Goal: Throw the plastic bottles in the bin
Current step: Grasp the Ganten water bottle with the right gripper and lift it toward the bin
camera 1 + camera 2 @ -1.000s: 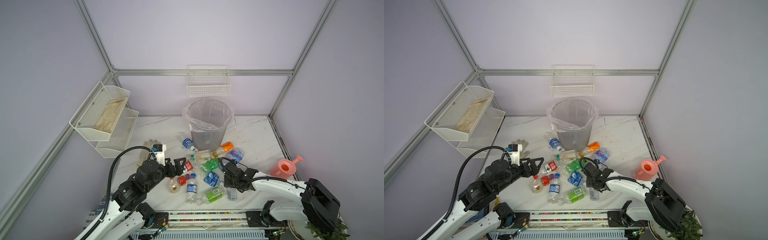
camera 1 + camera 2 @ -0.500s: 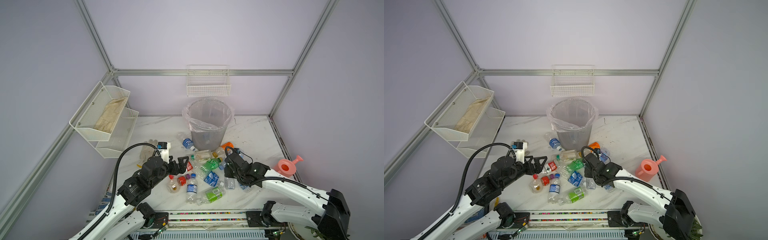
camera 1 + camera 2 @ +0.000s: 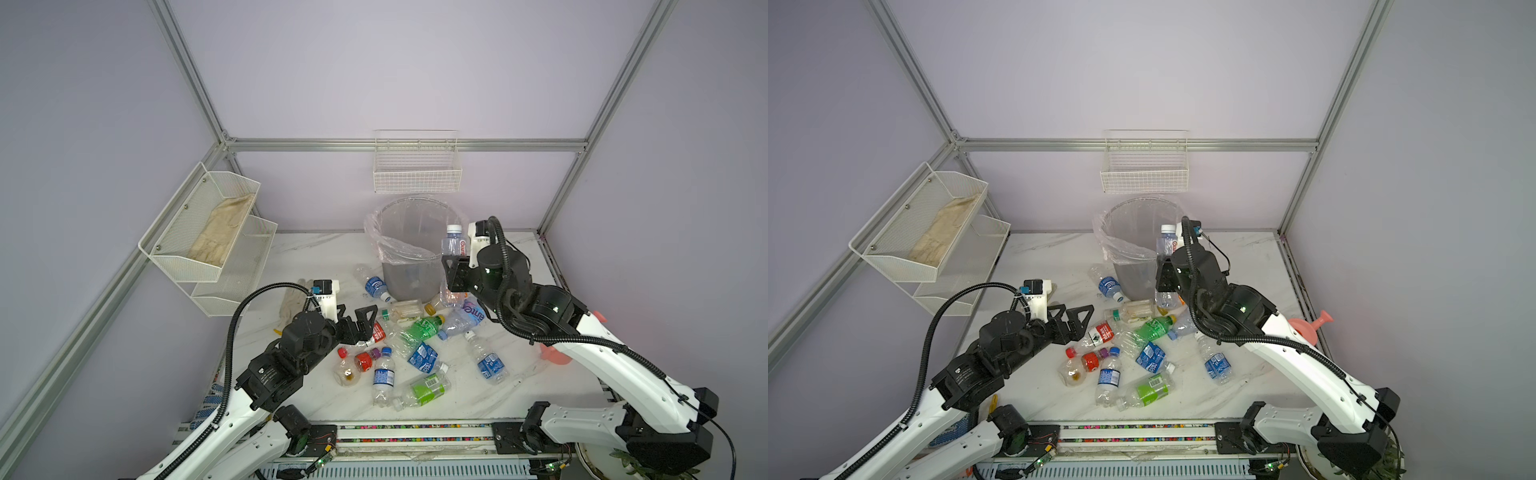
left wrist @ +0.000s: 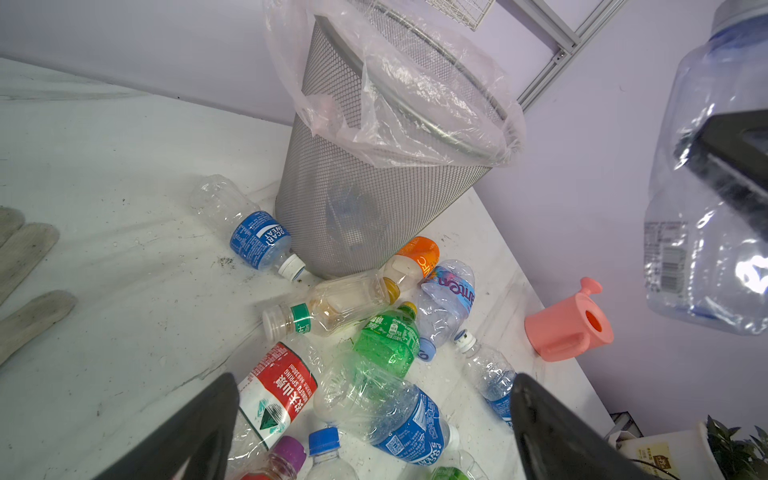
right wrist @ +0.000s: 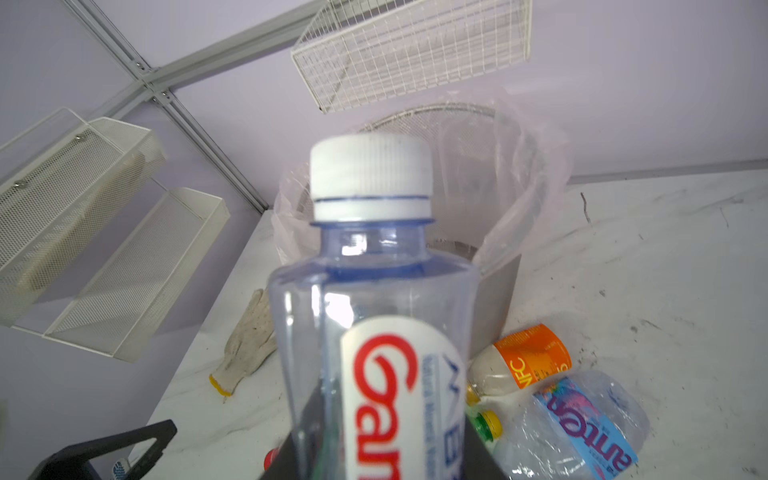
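Bottle [image 3: 455,247] upright, cap [image 3: 454,228] up, beside bin [image 3: 399,278]

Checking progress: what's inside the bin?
The bin holds a clear bag liner; a faint bluish shape shows through its mesh. The bag veils its bottom, so nothing more is certain.

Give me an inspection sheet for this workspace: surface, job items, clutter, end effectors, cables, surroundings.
Surface: marble table, dirt specks.
Job's things: plastic bottles lying loose in front of the bin; white-capped bottle lifted upright near its rim.
Clutter: white glove; pink watering can.
End effectors: left end effector open, empty, at the pile; right end effector shut on the white-capped bottle.
Cables: black hose looped along each arm; no snag seen.
Surroundings: wire wall basket, nothing seen inside; mesh shelf, pale cloth in top tier.
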You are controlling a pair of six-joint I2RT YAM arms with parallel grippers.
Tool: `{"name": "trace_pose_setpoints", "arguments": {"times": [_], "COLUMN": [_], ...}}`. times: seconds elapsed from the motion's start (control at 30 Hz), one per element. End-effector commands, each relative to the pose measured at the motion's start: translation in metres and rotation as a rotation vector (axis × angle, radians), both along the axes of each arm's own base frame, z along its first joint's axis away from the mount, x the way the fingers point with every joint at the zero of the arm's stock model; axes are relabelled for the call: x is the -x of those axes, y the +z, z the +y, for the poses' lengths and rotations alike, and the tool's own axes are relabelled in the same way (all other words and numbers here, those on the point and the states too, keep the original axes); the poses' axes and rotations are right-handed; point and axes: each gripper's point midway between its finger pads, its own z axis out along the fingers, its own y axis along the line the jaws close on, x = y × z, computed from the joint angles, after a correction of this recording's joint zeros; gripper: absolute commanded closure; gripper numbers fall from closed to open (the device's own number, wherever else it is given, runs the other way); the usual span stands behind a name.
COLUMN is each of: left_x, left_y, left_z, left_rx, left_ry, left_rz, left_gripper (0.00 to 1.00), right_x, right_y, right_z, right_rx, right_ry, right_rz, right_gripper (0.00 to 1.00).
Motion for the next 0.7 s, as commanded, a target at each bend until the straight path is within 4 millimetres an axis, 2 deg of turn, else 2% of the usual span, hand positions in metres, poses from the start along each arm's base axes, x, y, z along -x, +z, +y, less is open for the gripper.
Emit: {"name": "trace_pose_setpoints", "arguments": {"times": [0.0, 0.17, 0.37, 0.5, 0.53, 0.67], "left_x": [-0.004, -0.003, 0.002, 0.004, 0.005, 0.006], "left_y": [0.015, 0.012, -0.002, 0.0, 0.001, 0.002], "left_z": [0.001, 0.001, 0.003, 0.005, 0.005, 0.005], "left_rx": [0.017, 0.014, 0.042, 0.05, 0.05, 0.053], "left_ry": [0.014, 0.011, 0.015, 0.013, 0.012, 0.007], "left_rz": [-0.056, -0.061, -0.037, -0.041, -0.043, -0.033], "left_gripper": [0.0, 0.0, 0.0, 0.0, 0.0, 0.0], "right_x": [-0.01, -0.016, -0.016, -0.018, -0.023, -0.033], "right_y": [0.022, 0.046, 0.074, 0.09, 0.087, 0.093], "right_z": [0.01, 0.016, 0.014, 0.011, 0.017, 0.025], "right_rx": [0.057, 0.054, 0.036, 0.036, 0.049, 0.063], "right_ry": [0.02, 0.026, 0.022, 0.001, 0.0, -0.01], "right_rz": [-0.093, -0.138, -0.188, -0.222, -0.216, -0.234], "right_gripper": [0.74, 0.74, 0.74, 0.74, 0.74, 0.74]}}
